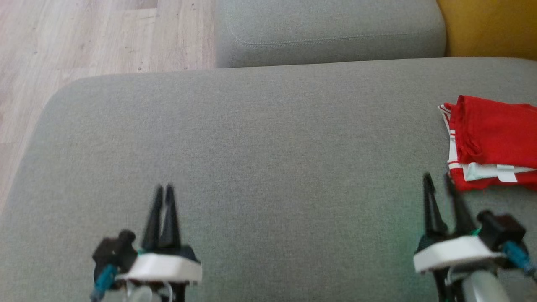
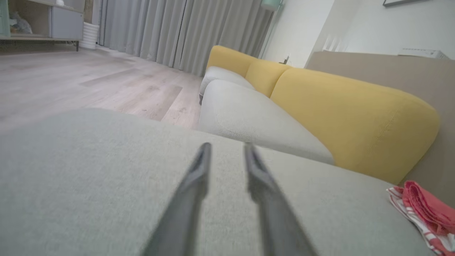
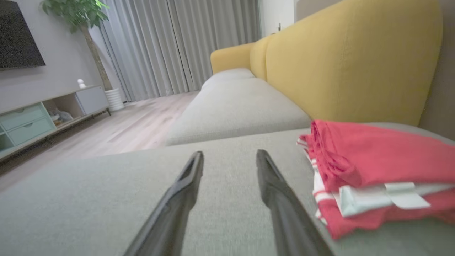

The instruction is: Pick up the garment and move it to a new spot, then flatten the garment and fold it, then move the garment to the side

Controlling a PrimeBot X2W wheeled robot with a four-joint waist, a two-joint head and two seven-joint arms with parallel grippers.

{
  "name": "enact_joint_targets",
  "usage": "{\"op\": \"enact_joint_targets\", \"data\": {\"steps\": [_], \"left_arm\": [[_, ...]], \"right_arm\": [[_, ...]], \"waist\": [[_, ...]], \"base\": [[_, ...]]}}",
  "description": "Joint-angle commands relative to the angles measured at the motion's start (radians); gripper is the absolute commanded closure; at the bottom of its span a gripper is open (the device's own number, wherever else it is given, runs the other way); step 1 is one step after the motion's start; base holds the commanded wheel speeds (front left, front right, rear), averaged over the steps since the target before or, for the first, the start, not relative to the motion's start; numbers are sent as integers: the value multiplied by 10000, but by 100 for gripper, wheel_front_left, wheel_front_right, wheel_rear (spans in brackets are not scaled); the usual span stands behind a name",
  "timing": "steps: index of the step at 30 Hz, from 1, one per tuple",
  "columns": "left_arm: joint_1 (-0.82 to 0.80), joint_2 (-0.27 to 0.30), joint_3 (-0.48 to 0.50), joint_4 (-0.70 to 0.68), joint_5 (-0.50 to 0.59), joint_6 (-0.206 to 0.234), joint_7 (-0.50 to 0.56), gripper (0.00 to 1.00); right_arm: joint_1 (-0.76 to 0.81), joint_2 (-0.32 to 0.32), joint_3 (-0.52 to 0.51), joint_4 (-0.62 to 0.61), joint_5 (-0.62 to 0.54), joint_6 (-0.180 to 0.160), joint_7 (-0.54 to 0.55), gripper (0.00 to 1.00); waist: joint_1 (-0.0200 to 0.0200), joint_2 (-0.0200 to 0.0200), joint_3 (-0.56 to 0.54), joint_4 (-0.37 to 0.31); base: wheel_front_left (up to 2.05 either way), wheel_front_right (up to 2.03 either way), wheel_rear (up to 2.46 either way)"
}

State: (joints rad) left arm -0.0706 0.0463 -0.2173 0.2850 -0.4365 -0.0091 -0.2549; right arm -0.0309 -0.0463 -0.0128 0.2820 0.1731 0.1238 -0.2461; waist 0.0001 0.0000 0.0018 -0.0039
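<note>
1. Broadly, a grey sofa cushion spans the head view, with wood floor at 10 o'clock.
2. A yellow backrest stands at 1 o'clock in the right wrist view.
3. The red garment, folded and showing white trim, lies on the cushion at 3 o'clock.
4. The right tool, at 5 o'clock, is spread, its tips just beside the garment's near edge.
5. The left tool, at 7 o'clock and well apart from the garment, has its fingers narrowly parted.

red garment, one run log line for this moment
garment: red-and-white, folded, right side of grey sofa seat | left end effector: empty, apart from garment | right end effector: open, empty, beside garment
</note>
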Motion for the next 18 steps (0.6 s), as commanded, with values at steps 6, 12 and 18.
{"op": "enact_joint_targets", "data": {"steps": [6,12,18], "left_arm": [[250,3,47,325,-306,-30,89,100],[218,11,201,294,-872,-88,260,100],[187,17,356,259,-1439,-147,433,100]], "right_arm": [[209,6,-23,361,358,2,104,100],[165,4,-71,321,1044,5,275,100],[120,2,-118,281,1733,8,445,100]], "waist": [[0,0,0,-1],[0,0,1,1],[0,0,2,3]], "base": [[0,0,0],[0,0,0],[0,0,0]]}}
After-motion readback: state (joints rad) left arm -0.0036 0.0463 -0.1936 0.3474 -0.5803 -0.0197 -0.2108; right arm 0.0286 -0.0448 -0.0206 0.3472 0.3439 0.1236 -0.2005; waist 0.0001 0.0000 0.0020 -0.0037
